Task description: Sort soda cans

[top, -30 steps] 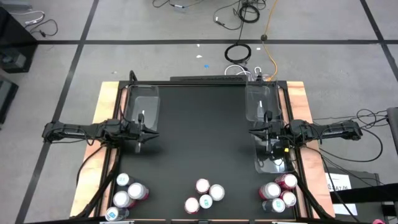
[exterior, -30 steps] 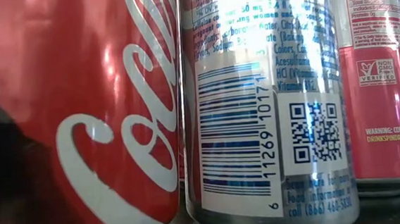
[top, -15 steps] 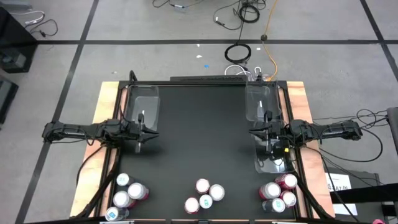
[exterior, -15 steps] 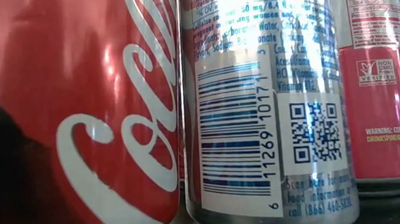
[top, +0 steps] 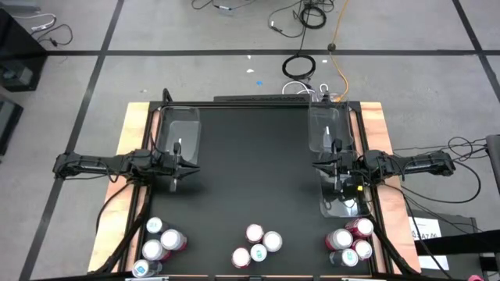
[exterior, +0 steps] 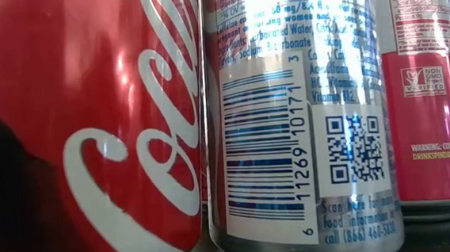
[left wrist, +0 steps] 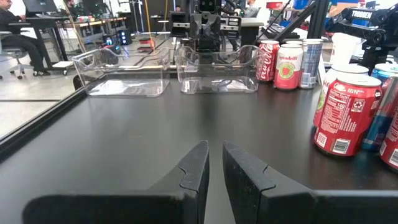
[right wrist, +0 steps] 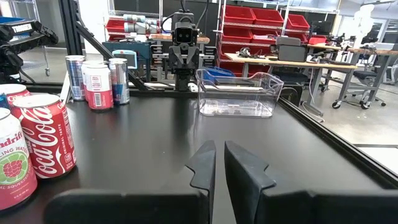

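Soda cans with silver tops stand upright in three clusters along the table's near edge: left, middle and right. The low view is filled by a red cola can, a silver-blue can and a pink can. My left gripper hovers over the table's left side and points right. My right gripper hovers over the right side and points left. Both are slightly open, hold nothing, and are well short of the cans.
Clear plastic bins sit on the black table: one far left, one far right, one under the right arm. The table's middle is bare. Wooden edges border the mat. Cables lie on the floor beyond.
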